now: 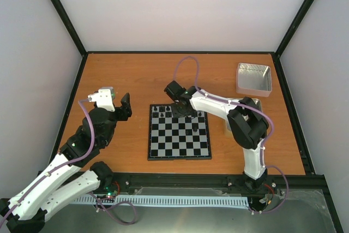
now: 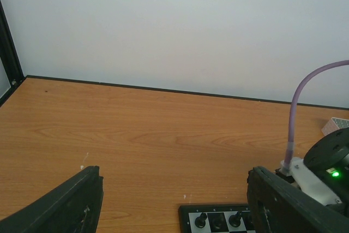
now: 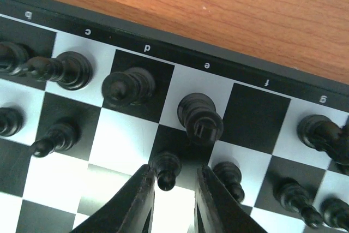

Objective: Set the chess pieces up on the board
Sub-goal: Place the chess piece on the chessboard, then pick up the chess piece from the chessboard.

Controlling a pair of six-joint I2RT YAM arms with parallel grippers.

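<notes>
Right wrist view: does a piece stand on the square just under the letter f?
No, the dark square under f is bare, though a black piece stands under e.

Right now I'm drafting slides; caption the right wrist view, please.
Right gripper straddling a black pawn on the board, fingers slightly apart, back-row pieces beyond.

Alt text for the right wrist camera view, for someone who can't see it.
The right gripper's two black fingers straddle a tiny black pawn on the small black-and-silver chessboard's second row. Beyond it, black pieces stand on back-row squares c, d and e; f is bare, then orange-brown wooden table.
</notes>
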